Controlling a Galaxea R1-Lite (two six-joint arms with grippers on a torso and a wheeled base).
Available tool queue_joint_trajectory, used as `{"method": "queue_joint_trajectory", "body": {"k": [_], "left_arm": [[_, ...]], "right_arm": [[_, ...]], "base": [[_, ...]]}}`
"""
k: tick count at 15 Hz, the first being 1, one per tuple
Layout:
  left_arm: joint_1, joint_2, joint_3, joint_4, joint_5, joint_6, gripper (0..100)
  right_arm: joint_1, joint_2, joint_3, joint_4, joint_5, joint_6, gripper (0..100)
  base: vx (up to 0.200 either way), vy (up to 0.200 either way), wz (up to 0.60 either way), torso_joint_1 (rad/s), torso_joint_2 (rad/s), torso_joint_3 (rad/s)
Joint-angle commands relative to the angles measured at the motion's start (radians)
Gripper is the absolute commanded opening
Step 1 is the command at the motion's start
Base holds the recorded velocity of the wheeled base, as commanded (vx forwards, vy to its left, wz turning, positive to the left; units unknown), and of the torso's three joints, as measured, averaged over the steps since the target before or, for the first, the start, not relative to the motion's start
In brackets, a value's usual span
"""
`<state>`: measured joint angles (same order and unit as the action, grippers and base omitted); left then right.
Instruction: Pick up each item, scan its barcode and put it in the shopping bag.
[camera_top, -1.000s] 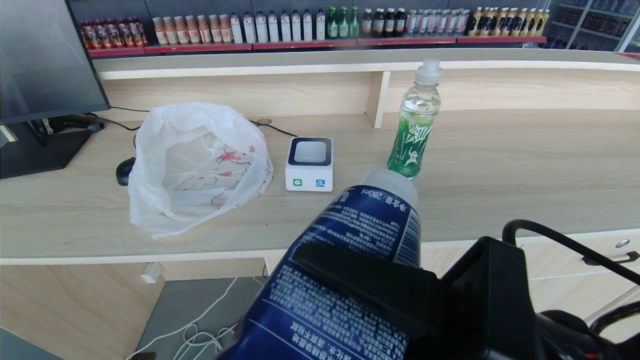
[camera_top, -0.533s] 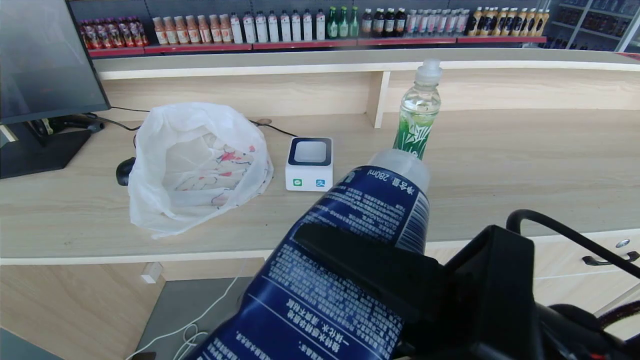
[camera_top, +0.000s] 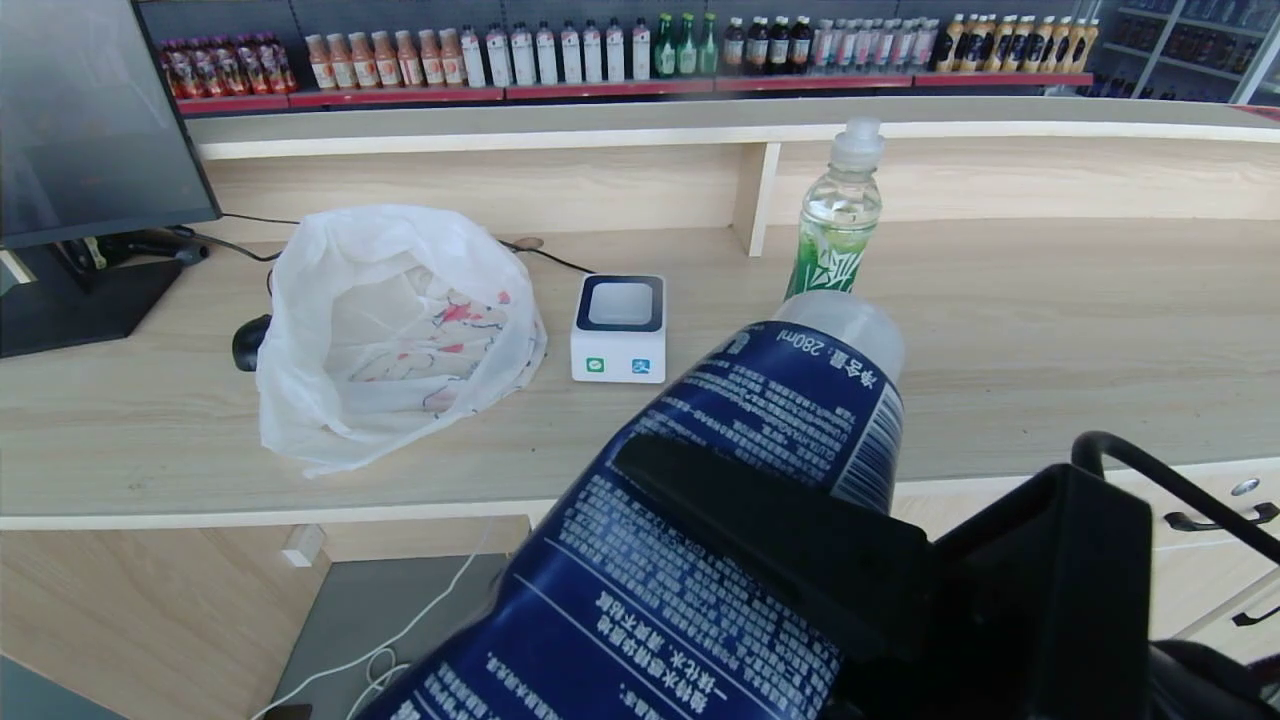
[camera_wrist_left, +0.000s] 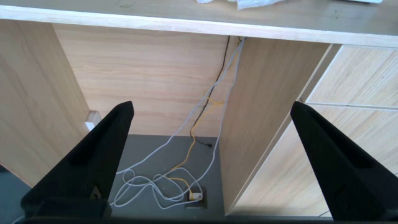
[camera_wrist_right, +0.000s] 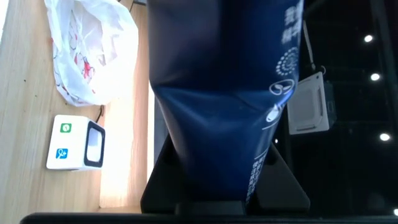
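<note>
Head view: right jaws are clamped on the blue container (camera_top: 760, 400), held high before the desk (camera_top: 1050, 330). Its barcode faces away from the scanner (camera_top: 619, 327), so the scan may fail, and a careless swing could topple the green bottle (camera_top: 835, 225). The container's lower end is cut off and it hides that bottle's base; left jaws gape empty below the desk.

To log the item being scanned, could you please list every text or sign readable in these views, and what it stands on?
"280ml": blue bottle, near its cap, upside down in the head view.
Other print on the blue bottle: too small to read.
Green bottle label: no legible words.
Scanner: two small icons, no words.
Shelf bottles: too far to read.
</note>
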<state>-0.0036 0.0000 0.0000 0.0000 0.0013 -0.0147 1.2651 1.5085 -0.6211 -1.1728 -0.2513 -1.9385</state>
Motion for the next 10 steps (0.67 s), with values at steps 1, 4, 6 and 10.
{"method": "queue_joint_trajectory", "body": {"k": [1,4,6,10], "left_arm": [[0.001,0.002,0.0,0.0,0.0,-0.001,100],[0.001,0.002,0.0,0.0,0.0,-0.001,100],[0.001,0.002,0.0,0.0,0.0,-0.001,100],[0.001,0.002,0.0,0.0,0.0,-0.001,100]], "right_arm": [[0.0,0.006,0.006,0.001,0.0,0.0,0],[0.002,0.007,0.006,0.001,0.0,-0.002,0],[0.003,0.007,0.012,-0.001,0.0,-0.002,0],[0.005,0.007,0.014,-0.001,0.0,-0.002,0]], "base": [[0.0,0.0,0.0,0.0,0.0,0.0],[0.0,0.0,0.0,0.0,0.0,0.0],[0.0,0.0,0.0,0.0,0.0,0.0],[0.0,0.0,0.0,0.0,0.0,0.0]]}}
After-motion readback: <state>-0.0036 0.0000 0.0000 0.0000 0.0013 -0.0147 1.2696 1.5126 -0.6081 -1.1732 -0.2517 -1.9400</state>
